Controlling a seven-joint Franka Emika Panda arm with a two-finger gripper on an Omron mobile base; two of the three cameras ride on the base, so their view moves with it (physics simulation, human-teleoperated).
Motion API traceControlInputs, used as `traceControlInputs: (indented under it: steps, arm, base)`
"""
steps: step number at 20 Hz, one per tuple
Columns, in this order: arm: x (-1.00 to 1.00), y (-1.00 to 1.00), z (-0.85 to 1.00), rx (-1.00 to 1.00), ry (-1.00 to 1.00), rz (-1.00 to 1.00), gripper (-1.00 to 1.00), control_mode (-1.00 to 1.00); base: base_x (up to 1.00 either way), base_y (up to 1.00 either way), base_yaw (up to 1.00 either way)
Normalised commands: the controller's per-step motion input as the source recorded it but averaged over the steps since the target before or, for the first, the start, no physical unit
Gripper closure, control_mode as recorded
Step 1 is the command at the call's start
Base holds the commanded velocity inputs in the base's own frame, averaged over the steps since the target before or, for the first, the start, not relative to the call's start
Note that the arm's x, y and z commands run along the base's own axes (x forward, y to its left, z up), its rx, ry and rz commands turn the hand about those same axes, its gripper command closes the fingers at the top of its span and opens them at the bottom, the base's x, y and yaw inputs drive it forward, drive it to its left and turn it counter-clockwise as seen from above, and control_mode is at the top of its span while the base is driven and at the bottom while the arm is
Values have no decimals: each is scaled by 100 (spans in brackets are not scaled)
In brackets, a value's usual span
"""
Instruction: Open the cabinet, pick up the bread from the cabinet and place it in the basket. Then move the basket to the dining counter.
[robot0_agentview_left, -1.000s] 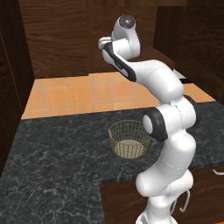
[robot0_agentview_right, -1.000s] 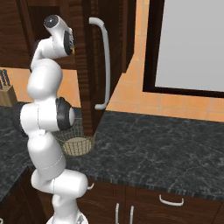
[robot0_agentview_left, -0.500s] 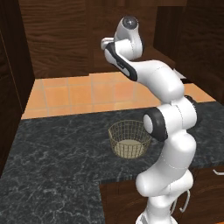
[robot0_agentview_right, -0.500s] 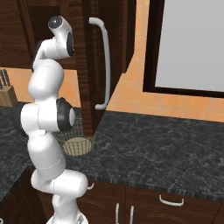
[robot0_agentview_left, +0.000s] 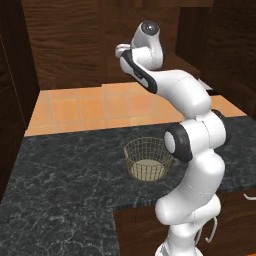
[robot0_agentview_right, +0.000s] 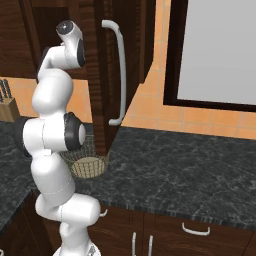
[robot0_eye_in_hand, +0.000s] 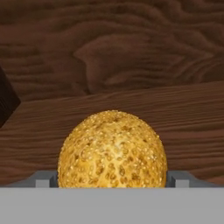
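- The bread (robot0_eye_in_hand: 112, 149) sits on the wood-grain shelf of the cabinet (robot0_agentview_right: 100, 60), dead ahead of the gripper (robot0_eye_in_hand: 112, 181) and very close, its sides reaching nearly to both fingertips.
- Whether the fingers are clenched on the bun or merely flanking it, I cannot tell.
- Left of the hand, a dark cabinet edge juts in; bare shelf stretches behind the bun to the back wall.
- Below the raised arm, the basket (robot0_agentview_left: 148, 159) stands on the black marbled counter (robot0_agentview_left: 65, 180), well apart from the hand.
- To the right, the open door with its silver handle (robot0_agentview_right: 119, 75) hangs beside the arm.
- Since a second ago the arm has shifted slightly right and down; the basket has not moved.
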Motion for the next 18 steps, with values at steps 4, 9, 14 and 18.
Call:
traceControlInputs:
  steps: [4,9,14,18]
  arm:
    - [0,0,-3,1,-1,0,100,-100]
    - [-1,0,-1,0,-6,0,100,-100]
    - [-37,0,5,-2,-15,2,100,-100]
    - [-67,0,26,0,-2,1,100,-100]
  base:
    - [0,0,0]
    - [0,0,0]
    - [0,0,0]
    - [0,0,0]
